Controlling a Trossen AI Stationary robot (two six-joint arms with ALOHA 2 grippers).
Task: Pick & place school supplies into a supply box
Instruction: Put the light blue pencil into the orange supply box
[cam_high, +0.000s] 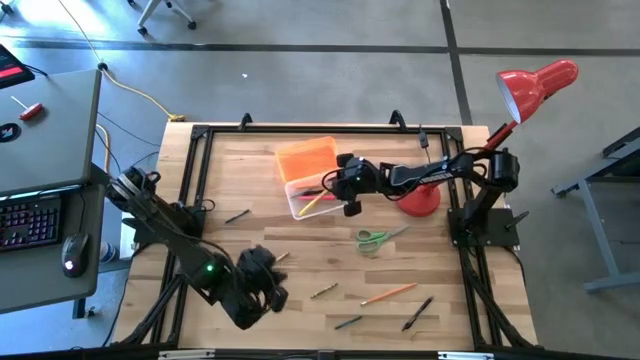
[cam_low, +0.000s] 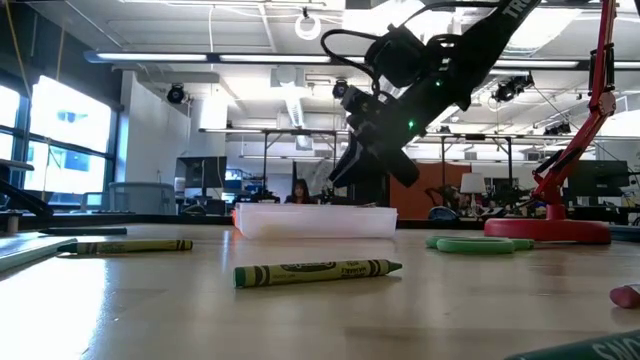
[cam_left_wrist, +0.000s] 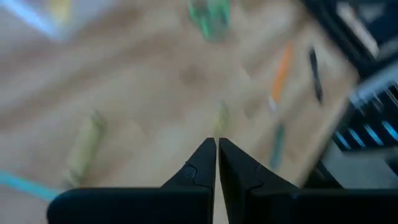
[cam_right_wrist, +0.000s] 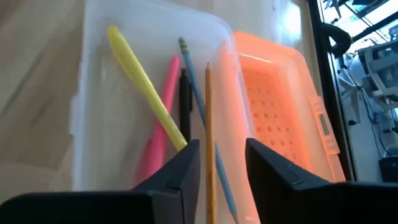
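The supply box (cam_high: 305, 198) is a clear tray on the table, with its orange lid (cam_high: 308, 158) lying beside it on the far side. In it lie a yellow pen (cam_right_wrist: 143, 81), a pink marker (cam_right_wrist: 158, 134), a black pen (cam_right_wrist: 185, 102), a blue-grey pencil (cam_right_wrist: 193, 81) and an orange pencil (cam_right_wrist: 209, 124). My right gripper (cam_right_wrist: 221, 158) hangs open over the box, slanting down, and touches nothing; the orange pencil shows in the gap between its fingers. My left gripper (cam_left_wrist: 217, 144) is shut and empty above the table's near left part (cam_high: 268, 283). Green-handled scissors (cam_high: 375, 238) lie flat right of centre.
Loose supplies lie on the wood: a green crayon (cam_low: 318, 272), another crayon (cam_low: 130, 246), an orange pencil (cam_high: 388, 293), dark pens (cam_high: 417, 313) (cam_high: 348, 322) and a small pencil (cam_high: 237, 215). The red lamp's base (cam_high: 420, 200) stands right of the box. A black frame (cam_high: 200, 135) borders the table.
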